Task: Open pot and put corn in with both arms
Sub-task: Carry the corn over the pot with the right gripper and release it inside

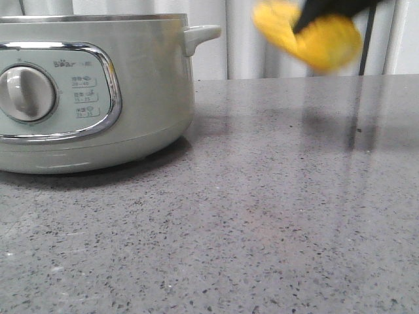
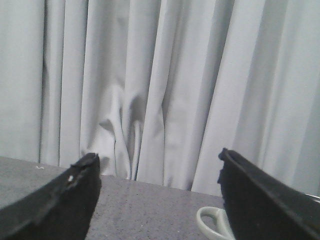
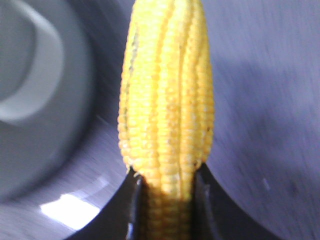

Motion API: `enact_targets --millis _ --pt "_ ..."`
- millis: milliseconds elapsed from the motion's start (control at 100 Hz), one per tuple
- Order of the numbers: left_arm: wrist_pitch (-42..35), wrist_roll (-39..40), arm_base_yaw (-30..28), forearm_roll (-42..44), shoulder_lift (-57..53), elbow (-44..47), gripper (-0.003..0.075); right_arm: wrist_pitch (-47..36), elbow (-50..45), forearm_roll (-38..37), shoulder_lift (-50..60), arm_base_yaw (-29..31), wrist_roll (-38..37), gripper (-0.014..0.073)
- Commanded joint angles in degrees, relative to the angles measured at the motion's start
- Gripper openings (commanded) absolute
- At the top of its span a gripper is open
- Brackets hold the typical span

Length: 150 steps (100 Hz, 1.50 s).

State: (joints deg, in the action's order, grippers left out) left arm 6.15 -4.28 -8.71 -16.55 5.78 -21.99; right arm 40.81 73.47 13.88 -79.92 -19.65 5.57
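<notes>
The pale grey-green pot (image 1: 144,98) stands at the left of the front view, its dial (image 1: 26,93) facing me and a stubby handle (image 1: 201,36) on its right side. Its top is in view up to the metal rim. My right gripper (image 1: 314,19) is shut on the yellow corn (image 1: 311,36) and holds it in the air to the right of the pot, blurred. In the right wrist view the corn (image 3: 167,100) sticks out from between the fingers of that gripper (image 3: 167,200), with the pot's handle (image 3: 30,85) beside it. My left gripper (image 2: 159,160) is open and empty, with a pot handle (image 2: 212,222) just past it.
The grey speckled countertop (image 1: 294,209) stretches in front and to the right of the pot. A pale curtain (image 2: 150,85) hangs behind the table's far edge.
</notes>
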Motion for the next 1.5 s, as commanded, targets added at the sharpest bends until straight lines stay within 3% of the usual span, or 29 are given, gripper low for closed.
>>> enact_targets --millis 0,90,190,420,520,610,770,850,940,1030,1250,1490 --pt "-1.62 0.42 0.3 -2.4 0.77 -2.01 0.0472 -3.78 7.18 2.64 2.49 -3.11 2.02 -0.007" --pt "1.44 0.42 0.3 -2.88 0.77 -2.01 0.0445 -5.16 12.76 2.64 0.51 -8.55 3.32 -0.007" --pt "3.71 0.42 0.3 -3.13 0.77 -2.01 0.0349 -7.19 17.26 2.64 -3.33 -14.0 3.32 -0.007" --pt "8.58 -0.36 0.3 -9.05 0.77 -2.98 -0.0017 -7.88 25.19 2.64 -15.55 -18.5 3.32 -0.0069" --pt "15.39 -4.21 0.56 -9.21 0.77 -5.12 -0.0017 -7.34 27.13 2.88 -19.26 -18.5 3.08 -0.0041" --pt "22.28 -10.49 1.27 -10.05 0.77 -7.61 -0.0017 -7.17 27.55 2.88 -21.1 -18.5 3.05 0.008" --pt "29.52 -24.95 4.71 -16.74 0.77 -10.0 -0.0019 -6.52 27.55 2.88 -21.95 -18.5 3.05 0.0468" --pt "32.07 -33.56 7.98 -20.26 0.77 -10.22 -0.0019 -5.59 27.55 2.88 -21.31 -18.26 3.05 0.0539" --pt "35.47 -40.87 11.88 -20.67 0.77 -10.22 -0.002 -2.45 27.55 2.88 -18.81 -18.27 3.05 0.048" --pt "36.46 -42.28 15.08 -20.43 0.77 -10.22 -0.002 -2.75 26.57 2.88 -15.13 -18.43 3.05 0.0373" --pt "35.05 -42.28 18.61 -20.15 0.77 -10.22 -0.002 -4.94 18.71 -3.8 -1.31 -20.35 3.05 -0.0063" --pt "34.92 -42.17 18.61 -20.15 0.77 -9.21 -0.002 -12.47 -5.43 -9.3 20.63 -21.32 3.05 -0.0043"
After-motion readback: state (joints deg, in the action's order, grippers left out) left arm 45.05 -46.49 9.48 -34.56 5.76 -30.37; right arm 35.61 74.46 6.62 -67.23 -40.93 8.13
